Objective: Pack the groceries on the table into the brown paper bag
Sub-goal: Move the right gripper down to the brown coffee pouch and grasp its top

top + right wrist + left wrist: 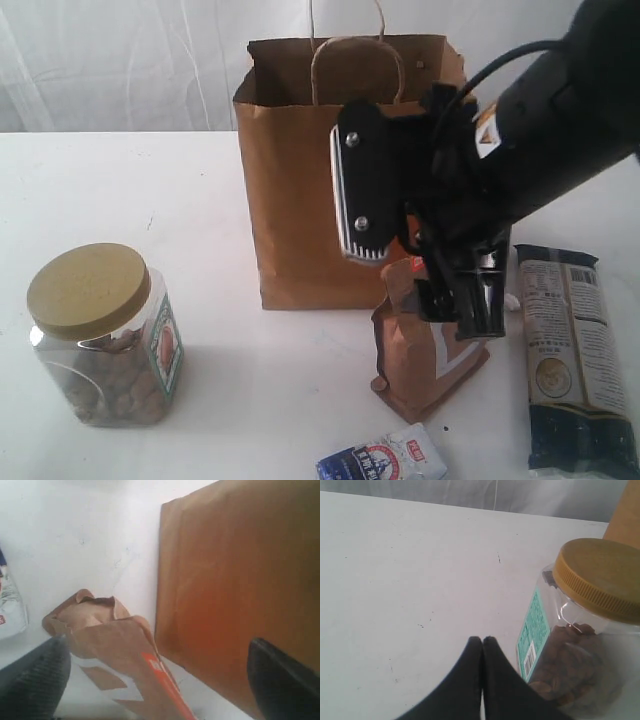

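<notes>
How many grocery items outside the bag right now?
4: clear jar at left; brown pouch in front of the bag; long dark packet at right; blue-white packet at front edge. Others may be hidden behind the right arm.

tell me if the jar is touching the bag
Apart. The exterior view shows a strip of bare table between the jar and the bag.
</notes>
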